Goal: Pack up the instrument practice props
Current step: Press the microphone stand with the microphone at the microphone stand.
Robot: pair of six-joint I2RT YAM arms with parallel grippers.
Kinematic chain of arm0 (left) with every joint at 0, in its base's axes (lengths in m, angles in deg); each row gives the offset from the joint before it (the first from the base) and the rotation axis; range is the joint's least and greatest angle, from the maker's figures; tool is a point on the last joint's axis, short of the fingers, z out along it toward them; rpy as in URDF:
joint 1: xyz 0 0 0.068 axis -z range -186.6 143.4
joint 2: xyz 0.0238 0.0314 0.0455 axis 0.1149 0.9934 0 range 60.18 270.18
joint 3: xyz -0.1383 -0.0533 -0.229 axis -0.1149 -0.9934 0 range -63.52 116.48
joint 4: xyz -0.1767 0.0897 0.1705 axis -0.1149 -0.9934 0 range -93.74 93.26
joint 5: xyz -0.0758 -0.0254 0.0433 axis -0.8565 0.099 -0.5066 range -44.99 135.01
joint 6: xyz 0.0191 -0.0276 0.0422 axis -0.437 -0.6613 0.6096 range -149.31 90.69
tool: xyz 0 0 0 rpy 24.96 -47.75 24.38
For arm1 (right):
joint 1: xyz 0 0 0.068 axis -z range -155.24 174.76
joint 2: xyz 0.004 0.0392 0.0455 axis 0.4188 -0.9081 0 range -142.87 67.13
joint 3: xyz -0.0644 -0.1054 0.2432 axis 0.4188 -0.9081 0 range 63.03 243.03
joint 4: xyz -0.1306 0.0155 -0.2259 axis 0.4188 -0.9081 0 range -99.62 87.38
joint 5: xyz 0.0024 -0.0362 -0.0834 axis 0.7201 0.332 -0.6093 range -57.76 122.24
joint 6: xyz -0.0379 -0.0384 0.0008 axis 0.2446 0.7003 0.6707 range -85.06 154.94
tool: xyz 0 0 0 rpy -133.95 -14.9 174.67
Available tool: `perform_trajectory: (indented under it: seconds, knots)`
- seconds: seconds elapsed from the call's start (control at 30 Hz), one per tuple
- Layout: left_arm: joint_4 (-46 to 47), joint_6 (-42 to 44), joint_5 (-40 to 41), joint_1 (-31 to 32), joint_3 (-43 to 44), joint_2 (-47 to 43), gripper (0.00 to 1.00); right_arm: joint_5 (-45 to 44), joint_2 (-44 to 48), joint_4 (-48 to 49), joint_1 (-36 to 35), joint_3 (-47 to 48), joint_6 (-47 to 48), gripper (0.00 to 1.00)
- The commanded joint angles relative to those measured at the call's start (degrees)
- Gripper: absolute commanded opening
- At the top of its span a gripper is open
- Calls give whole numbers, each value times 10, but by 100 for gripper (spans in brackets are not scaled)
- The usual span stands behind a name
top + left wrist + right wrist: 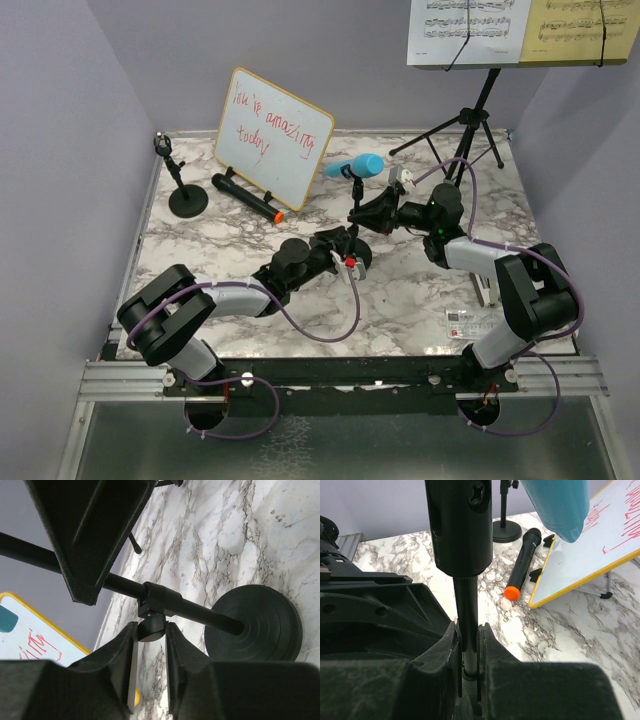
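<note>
Black mic holder (pixel 255 625), clamped by right pincer (pixel 469 645), stands well off table (pixel 200 255) edges.

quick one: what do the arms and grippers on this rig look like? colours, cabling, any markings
Left arm and right arm match: chunky black joint housings, light grey links, a purple cable looping loose along each. Left gripper and right gripper are matte black and angular, with flat-faced wedge fingers, slightly dusty. A small red tab sits near the left wrist. No readable markings.

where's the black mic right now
In the top view the black microphone lies flat at back left, just in front of the whiteboard and right of the far-left mic holder.
</note>
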Motion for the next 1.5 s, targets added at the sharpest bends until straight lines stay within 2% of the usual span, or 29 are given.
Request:
perform_trajectory:
  seconds: [0.0,0.17,0.3,0.47,0.53,0.63,0.7,0.93,1.03,1.17,1.3,1.47]
  knots:
    - [2,-77,-22,4,14,-2,20,-19,-32,-73,7,-9,15,1]
    - [-10,-210,-14,3,20,-11,8,-19,-33,-73,7,-9,15,1]
    - [-20,-347,-29,-12,24,-20,7,-19,-32,-74,7,-9,16,1]
    - [-23,-584,-39,-55,34,-22,4,-20,-32,-77,7,-8,18,1]
    - [-23,-704,-49,-74,38,-21,3,-20,-32,-77,7,-8,18,0]
    - [-24,-879,-84,-117,43,-8,3,-20,-32,-78,7,-8,17,1]
    - [-23,-981,-125,-141,53,12,7,-20,-30,-76,7,-9,18,0]
    - [6,-1192,-155,-148,61,44,19,-19,-31,-69,7,-13,21,1]
    - [14,-1234,-137,-149,47,34,25,-17,-31,-63,7,-17,25,1]
    - [14,-1243,-107,-153,25,9,33,-16,-34,-47,7,-25,32,0]
    - [12,-1195,-107,-157,20,-13,40,-16,-41,-37,7,-31,36,0]
    - [11,-1085,-139,-157,32,-44,50,-19,-42,-12,6,-41,29,0]
